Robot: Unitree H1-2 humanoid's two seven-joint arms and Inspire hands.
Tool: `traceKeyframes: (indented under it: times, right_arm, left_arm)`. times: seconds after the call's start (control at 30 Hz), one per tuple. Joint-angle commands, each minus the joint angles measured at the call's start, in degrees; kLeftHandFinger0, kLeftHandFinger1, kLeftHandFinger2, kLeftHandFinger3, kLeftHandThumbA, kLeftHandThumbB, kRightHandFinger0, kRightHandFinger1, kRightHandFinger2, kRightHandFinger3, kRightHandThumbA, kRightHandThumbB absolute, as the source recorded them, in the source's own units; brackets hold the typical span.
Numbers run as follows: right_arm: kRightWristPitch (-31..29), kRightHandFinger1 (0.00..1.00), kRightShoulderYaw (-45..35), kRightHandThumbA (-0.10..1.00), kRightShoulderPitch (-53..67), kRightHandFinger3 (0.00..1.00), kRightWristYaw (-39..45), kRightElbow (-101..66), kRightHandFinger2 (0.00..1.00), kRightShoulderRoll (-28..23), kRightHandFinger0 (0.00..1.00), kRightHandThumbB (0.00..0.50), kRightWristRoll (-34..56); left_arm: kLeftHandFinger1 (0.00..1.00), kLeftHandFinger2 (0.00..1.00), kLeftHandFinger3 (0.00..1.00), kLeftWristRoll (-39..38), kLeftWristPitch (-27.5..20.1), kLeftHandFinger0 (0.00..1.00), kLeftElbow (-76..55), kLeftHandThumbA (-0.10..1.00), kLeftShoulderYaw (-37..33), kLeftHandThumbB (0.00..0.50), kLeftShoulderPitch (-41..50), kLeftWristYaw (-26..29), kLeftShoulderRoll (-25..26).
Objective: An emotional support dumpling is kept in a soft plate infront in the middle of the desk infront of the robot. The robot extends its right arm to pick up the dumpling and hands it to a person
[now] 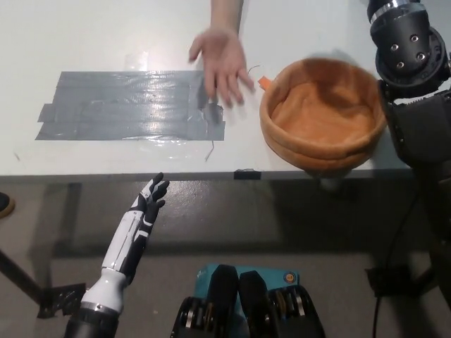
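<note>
The soft orange plate (pixel 320 116) sits on the white desk at the right, and nothing lies in it. The dumpling is out of view. My black right arm (pixel 409 63) rises along the right edge, and its hand is cut off by the top of the picture. A person's open hand (pixel 222 60) reaches in from the top, palm up, over the desk just left of the plate. My white left hand (pixel 149 204) rests open below the desk's front edge at the lower left.
A large patch of grey tape (pixel 134 105) covers the desk's left middle. The white desk (pixel 84 35) ends at a front edge across the picture's middle. A teal box (pixel 246 274) stands on the floor below.
</note>
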Motion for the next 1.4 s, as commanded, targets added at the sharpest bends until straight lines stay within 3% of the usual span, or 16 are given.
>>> traceKeyframes:
  times: [0.0, 0.07, 0.13, 0.27, 0.53, 0.6, 0.67, 0.8, 1.1, 1.13, 1.17, 1.2, 1.23, 1.27, 1.33, 1.37]
  right_arm:
    - [0.4, 0.52, 1.1, -0.1, -2.2, 0.89, 0.2, -1.8, 0.88, 0.2, 0.01, 0.164, -1.6]
    - [0.0, 0.49, 1.2, -0.1, -2.3, 0.86, 0.2, -1.0, 0.85, 0.4, 0.0, 0.168, -1.4]
    - [0.6, 0.53, 1.5, -0.1, -2.4, 0.87, 0.0, -0.1, 0.88, 0.8, 0.05, 0.171, -1.6]
    - [-1.3, 0.42, 3.1, -0.1, -3.2, 0.92, -0.3, 4.8, 0.85, 1.6, 0.0, 0.159, -2.5]
    - [-4.3, 0.52, 6.1, -0.1, -7.5, 0.98, -3.3, 20.3, 0.97, 4.9, 0.0, 0.183, -4.4]
    - [-6.2, 0.47, 7.2, -0.1, -9.0, 0.85, -4.2, 25.3, 0.88, 5.8, 0.0, 0.213, -4.8]
    - [-8.2, 0.43, 8.4, -0.1, -9.7, 0.79, -5.7, 29.6, 0.82, 6.9, 0.0, 0.194, -5.5]
    - [-10.4, 0.43, 9.5, -0.1, -9.4, 0.87, -8.1, 34.6, 0.87, 8.8, 0.0, 0.167, -5.8]
    - [-12.7, 0.46, 10.7, -0.1, -8.5, 0.9, -8.7, 41.6, 0.89, 11.3, 0.0, 0.158, -5.8]
    - [-12.6, 0.5, 11.1, -0.1, -8.7, 1.0, -8.3, 42.3, 0.92, 11.4, 0.03, 0.191, -6.1]
    - [-12.1, 0.49, 11.7, -0.1, -8.7, 0.97, -7.6, 42.8, 0.88, 11.5, 0.06, 0.191, -6.5]
    - [-11.2, 0.76, 12.6, -0.01, -9.2, 1.0, -4.5, 43.4, 1.0, 11.3, 0.39, 0.238, -6.7]
    - [-9.9, 1.0, 13.0, 0.3, -9.6, 1.0, 0.7, 43.6, 1.0, 10.9, 0.75, 0.382, -5.9]
    - [-8.9, 1.0, 14.1, 0.5, -10.0, 1.0, 4.3, 43.8, 1.0, 10.6, 1.0, 0.418, -6.3]
    - [-7.8, 1.0, 16.5, 0.63, -10.2, 1.0, 7.7, 43.7, 1.0, 10.0, 1.0, 0.488, -7.7]
    - [-7.9, 1.0, 16.6, 0.7, -9.8, 1.0, 8.1, 43.5, 1.0, 9.8, 1.0, 0.5, -7.2]
  left_arm:
    - [1.0, 1.0, 1.0, 1.0, -1.0, 1.0, -1.0, 1.0, -0.1, 0.167, -1.2, 0.2, 0.3]
    - [1.0, 1.0, 1.0, 1.1, -1.2, 1.0, -0.8, 1.0, -0.2, 0.161, -1.3, 0.1, 0.5]
    - [1.0, 1.0, 1.0, 0.8, -1.0, 1.0, -0.8, 1.0, -0.1, 0.168, -1.4, 0.1, 0.5]
    - [1.0, 1.0, 1.0, 1.2, -0.6, 1.0, -1.0, 1.0, -0.3, 0.159, -1.5, -0.2, 0.7]
    - [1.0, 1.0, 1.0, 1.7, -0.2, 1.0, -1.1, 1.0, -0.8, 0.154, -1.9, -0.3, 0.7]
    - [1.0, 1.0, 1.0, 2.0, -0.3, 1.0, -0.8, 1.0, -1.0, 0.162, -2.3, -0.2, 0.7]
    - [1.0, 1.0, 1.0, 1.8, 0.2, 1.0, -0.8, 1.0, -1.0, 0.162, -2.4, -0.4, 0.8]
    - [1.0, 1.0, 1.0, 1.9, 0.2, 1.0, -1.0, 1.0, -1.4, 0.148, -2.7, -0.7, 1.1]
    - [1.0, 1.0, 1.0, 1.5, -0.1, 1.0, -0.9, 1.0, -1.5, 0.15, -2.8, -0.9, 1.1]
    - [1.0, 1.0, 1.0, 1.8, 0.1, 1.0, -0.8, 1.0, -1.4, 0.143, -3.1, -0.9, 1.2]
    - [1.0, 1.0, 1.0, 2.0, 0.3, 1.0, -0.9, 1.0, -1.5, 0.142, -3.2, -0.8, 1.3]
    - [1.0, 1.0, 1.0, 2.0, 0.4, 1.0, -1.0, 1.0, -1.4, 0.136, -3.2, -0.8, 1.3]
    - [1.0, 1.0, 1.0, 1.9, 0.5, 1.0, -1.1, 1.0, -1.4, 0.134, -3.2, -0.9, 1.3]
    - [1.0, 1.0, 1.0, 1.9, 0.6, 1.0, -1.1, 1.0, -1.4, 0.125, -3.2, -0.9, 1.3]
    - [1.0, 1.0, 1.0, 1.8, 0.5, 1.0, -1.1, 1.0, -1.3, 0.125, -3.1, -0.9, 1.4]
    - [1.0, 1.0, 1.0, 1.7, 0.4, 1.0, -1.1, 1.0, -1.3, 0.125, -3.1, -0.9, 1.4]
